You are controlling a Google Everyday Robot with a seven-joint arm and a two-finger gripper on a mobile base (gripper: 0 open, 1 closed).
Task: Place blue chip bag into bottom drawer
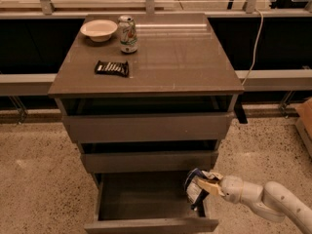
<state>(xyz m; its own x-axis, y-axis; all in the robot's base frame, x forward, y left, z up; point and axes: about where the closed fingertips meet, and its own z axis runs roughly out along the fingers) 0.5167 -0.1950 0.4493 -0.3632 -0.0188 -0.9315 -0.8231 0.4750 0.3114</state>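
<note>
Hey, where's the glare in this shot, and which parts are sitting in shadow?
Camera view: a pale glare band crosses the back of the cabinet top beside the soda can; the open bottom drawer is dim inside, the gaps above the upper drawers black; the gripper, shut on the blue chip bag over that drawer's right side, catches light.
</note>
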